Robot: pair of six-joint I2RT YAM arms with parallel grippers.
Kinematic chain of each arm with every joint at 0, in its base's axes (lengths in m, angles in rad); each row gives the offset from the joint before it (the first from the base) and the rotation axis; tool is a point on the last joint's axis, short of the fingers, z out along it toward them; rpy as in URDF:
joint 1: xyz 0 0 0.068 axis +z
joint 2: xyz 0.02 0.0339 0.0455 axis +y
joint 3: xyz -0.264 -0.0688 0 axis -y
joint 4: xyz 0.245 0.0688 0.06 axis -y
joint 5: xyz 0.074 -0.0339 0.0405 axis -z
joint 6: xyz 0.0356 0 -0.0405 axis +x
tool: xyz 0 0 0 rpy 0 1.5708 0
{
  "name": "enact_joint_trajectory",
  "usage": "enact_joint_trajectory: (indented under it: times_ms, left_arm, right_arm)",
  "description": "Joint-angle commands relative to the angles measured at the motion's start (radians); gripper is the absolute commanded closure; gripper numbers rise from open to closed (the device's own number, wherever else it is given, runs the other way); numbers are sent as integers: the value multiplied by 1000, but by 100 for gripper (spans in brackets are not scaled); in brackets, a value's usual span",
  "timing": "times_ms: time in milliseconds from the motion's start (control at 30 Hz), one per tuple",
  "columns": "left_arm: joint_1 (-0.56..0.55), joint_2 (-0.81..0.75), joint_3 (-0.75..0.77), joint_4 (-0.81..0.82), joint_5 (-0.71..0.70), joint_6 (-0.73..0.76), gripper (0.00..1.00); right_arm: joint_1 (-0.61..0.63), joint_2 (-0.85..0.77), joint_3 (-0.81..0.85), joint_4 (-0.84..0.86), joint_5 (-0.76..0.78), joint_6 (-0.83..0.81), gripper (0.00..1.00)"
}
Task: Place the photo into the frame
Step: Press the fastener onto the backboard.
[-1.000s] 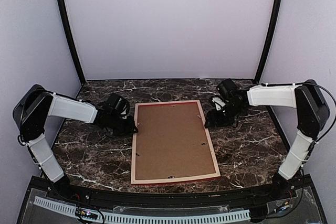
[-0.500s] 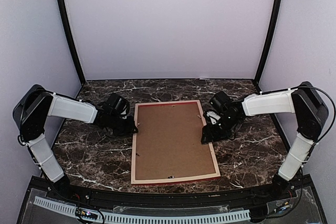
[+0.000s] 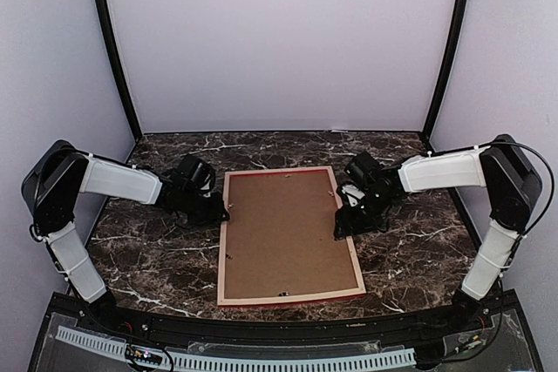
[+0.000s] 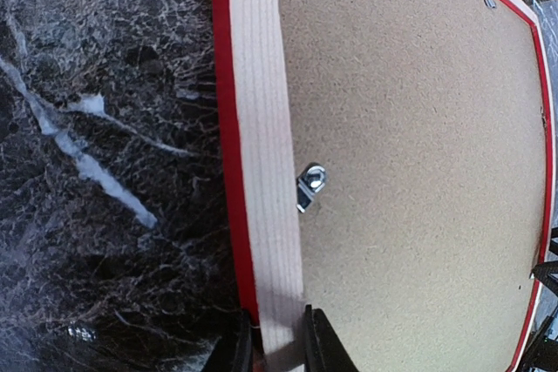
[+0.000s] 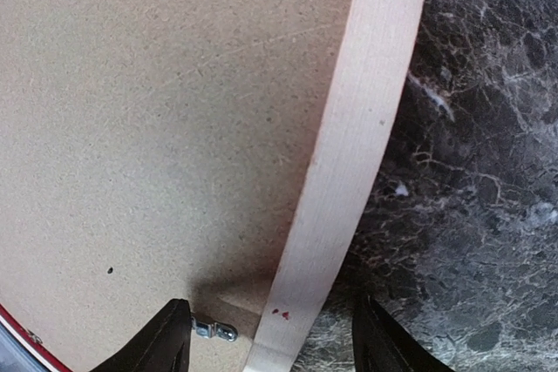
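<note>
The frame [image 3: 290, 297] lies face down on the marble table, pale wood rails up, a thin red edge showing. A brown backing board [image 3: 286, 233] fills it. The photo is hidden. My left gripper [image 3: 223, 213] is shut on the frame's left rail [image 4: 261, 128], one finger on each side [image 4: 277, 346]. My right gripper [image 3: 340, 224] stands open astride the right rail [image 5: 349, 154], one finger [image 5: 166, 341] over the backing board next to a metal clip [image 5: 214, 330], the other over the marble; its midpoint [image 5: 275, 348] is on the rail.
Small metal clips [image 4: 310, 185] sit along the inner edge of the rails on the backing board [image 4: 410, 154]. Dark marble table [image 3: 410, 250] surrounds the frame, with purple walls behind and at the sides.
My right arm has moved left and slightly nearer, bringing its open jaws over the frame's right rail. The left gripper and the frame have not moved.
</note>
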Motion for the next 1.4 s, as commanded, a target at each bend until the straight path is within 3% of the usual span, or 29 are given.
enact_joint_trajectory:
  times_ms: [0, 833, 1367]
  left_arm:
    - [-6, 17, 13, -16, 22, 23, 87]
    - [-6, 3, 3, -25, 14, 24, 87]
    - [-5, 0, 2, -25, 9, 28, 87]
  right_arm:
    - [13, 23, 28, -7, 15, -3, 36]
    - [22, 31, 73, -158, 53, -148, 41]
    - [22, 17, 88, -87, -32, -117, 41]
